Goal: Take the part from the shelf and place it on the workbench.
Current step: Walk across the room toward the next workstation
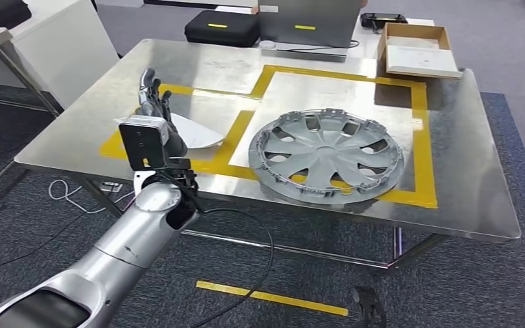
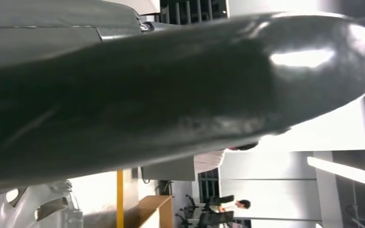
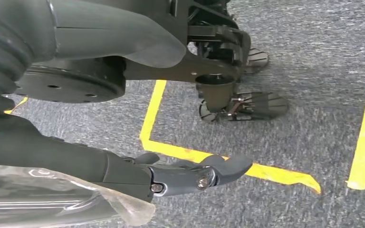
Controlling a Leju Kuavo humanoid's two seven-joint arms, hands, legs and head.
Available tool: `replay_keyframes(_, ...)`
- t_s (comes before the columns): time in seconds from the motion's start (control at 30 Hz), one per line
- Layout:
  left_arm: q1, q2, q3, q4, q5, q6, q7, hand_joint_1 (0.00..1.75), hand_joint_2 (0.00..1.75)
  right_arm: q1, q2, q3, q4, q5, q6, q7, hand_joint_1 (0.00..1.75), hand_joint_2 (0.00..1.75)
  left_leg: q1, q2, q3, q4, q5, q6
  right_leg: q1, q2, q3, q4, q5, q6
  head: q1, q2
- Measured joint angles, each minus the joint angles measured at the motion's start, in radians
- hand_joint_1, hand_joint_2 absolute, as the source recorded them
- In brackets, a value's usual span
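Lying on workbench [image 1: 444,198], part [image 1: 326,155], right of left hand [image 1: 156,109]

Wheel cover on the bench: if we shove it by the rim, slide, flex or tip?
The wheel cover lies flat on the polished metal workbench, so it would probably slide, not tip or roll. Thin cut-out spokes suggest light plastic that may flex under a rim push. Its near edge sits close to the bench edge, so pushing forward looks safer.
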Motion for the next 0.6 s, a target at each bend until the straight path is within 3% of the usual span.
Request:
replay_keyframes(0.03, 0.0, 0.0, -0.001, 0.0, 0.0, -0.004, 0.001, 0.0, 0.0, 0.0, 0.0, 0.0, 0.0, 0.0, 0.0, 0.0, 0.0, 1.75, 0.002, 0.002, -0.008, -0.004, 0.011, 0.006, 0.0, 0.001, -0.014, 0.032, -0.033, 0.004, 0.002, 0.0)
replay_keyframes(0.1, -0.001, 0.0, -0.003, 0.0, 0.0, -0.009, 0.002, 0.0, 0.0, 0.0, 0.0, 0.0, 0.0, -0.001, 0.0, 0.0, 0.0, 1.75, 0.003, 0.003, -0.031, -0.005, 0.029, 0.014, -0.001, 0.0, -0.055, 0.15, -0.124, 0.009, 0.005, 0.0)
replay_keyframes(0.13, 0.0, 0.0, -0.004, 0.0, 0.001, -0.011, 0.004, 0.0, 0.0, 0.0, 0.0, 0.0, 0.0, -0.001, 0.0, 0.0, 0.0, 1.75, 0.002, 0.003, -0.044, -0.004, 0.038, 0.014, -0.001, 0.0, -0.07, 0.211, -0.155, 0.011, 0.005, 0.0)
replay_keyframes(0.17, 0.001, 0.0, -0.006, 0.001, 0.001, -0.014, 0.005, 0.0, 0.0, 0.001, 0.0, 0.0, 0.0, -0.001, 0.0, 0.0, 0.0, 1.75, 0.001, 0.003, -0.058, -0.004, 0.048, 0.014, -0.001, 0.0, -0.075, 0.252, -0.166, 0.012, 0.005, 0.0)
replay_keyframes(0.2, 0.001, 0.001, -0.008, 0.001, 0.001, -0.016, 0.007, 0.0, 0.0, 0.001, 0.0, 0.0, 0.0, -0.001, 0.0, 0.0, 0.0, 1.75, 0.0, 0.003, -0.071, -0.004, 0.058, 0.013, -0.001, 0.0, -0.062, 0.259, -0.157, 0.012, 0.006, 0.0)
replay_keyframes(0.23, 0.002, 0.001, -0.009, 0.001, 0.001, -0.018, 0.009, 0.0, 0.0, 0.001, 0.0, 0.0, 0.0, -0.001, 0.001, -0.001, 0.0, 1.75, 0.0, 0.003, -0.084, -0.003, 0.067, 0.011, -0.001, 0.0, -0.032, 0.231, -0.132, 0.012, 0.006, 0.0)
replay_keyframes(0.3, 0.002, 0.001, -0.01, 0.001, 0.001, -0.02, 0.012, 0.0, 0.0, -0.002, 0.0, 0.0, 0.0, -0.001, 0.001, -0.001, 0.0, 1.75, -0.002, 0.002, -0.104, 0.001, 0.083, 0.005, 0.0, 0.0, 0.068, 0.099, -0.092, 0.009, 0.006, 0.0)
replay_keyframes(0.37, 0.001, 0.001, -0.012, 0.001, 0.0, -0.022, 0.014, 0.0, 0.0, -0.006, 0.0, 0.0, 0.0, -0.001, 0.001, -0.002, 0.0, 1.75, -0.004, 0.002, -0.116, 0.005, 0.099, -0.004, 0.002, 0.002, 0.141, -0.012, -0.094, 0.002, 0.005, 0.0)
replay_keyframes(0.4, 0.0, 0.001, -0.014, 0.001, 0.0, -0.023, 0.015, 0.0, 0.0, -0.007, 0.0, 0.0, 0.0, -0.001, 0.001, -0.003, 0.0, 1.75, -0.004, 0.002, -0.119, 0.005, 0.108, -0.01, 0.005, 0.002, 0.152, -0.034, -0.1, -0.002, 0.004, 0.0)
replay_keyframes(0.47, -0.001, 0.002, -0.018, 0.001, -0.001, -0.025, 0.015, 0.0, 0.0, -0.006, 0.0, 0.0, 0.0, -0.001, 0.002, -0.003, 0.0, 1.75, -0.003, 0.002, -0.122, 0.003, 0.118, -0.021, 0.004, 0.001, 0.139, -0.038, -0.089, -0.016, 0.005, 0.0)
replay_keyframes(0.5, -0.001, 0.002, -0.019, 0.002, -0.001, -0.026, 0.016, 0.0, 0.0, -0.006, 0.0, 0.0, 0.0, -0.001, 0.002, -0.003, 0.0, 1.75, -0.002, 0.001, -0.129, 0.012, 0.104, -0.027, 0.003, -0.001, 0.132, -0.038, -0.08, -0.027, 0.004, 0.0)
replay_keyframes(0.53, -0.001, 0.004, -0.02, 0.002, -0.001, -0.026, 0.016, 0.0, 0.0, -0.006, 0.0, 0.0, 0.0, -0.001, 0.003, -0.003, 0.0, 1.75, 0.0, 0.0, -0.139, 0.039, 0.068, -0.033, 0.002, -0.002, 0.123, -0.039, -0.068, -0.036, 0.002, 0.0)
replay_keyframes(0.6, -0.002, 0.007, -0.021, 0.002, -0.001, -0.026, 0.017, 0.0, 0.0, -0.007, 0.001, 0.0, 0.0, -0.001, 0.004, -0.003, 0.0, 1.75, 0.004, 0.0, -0.168, 0.151, -0.035, -0.042, 0.002, -0.004, 0.1, -0.038, -0.043, -0.047, 0.0, 0.0)
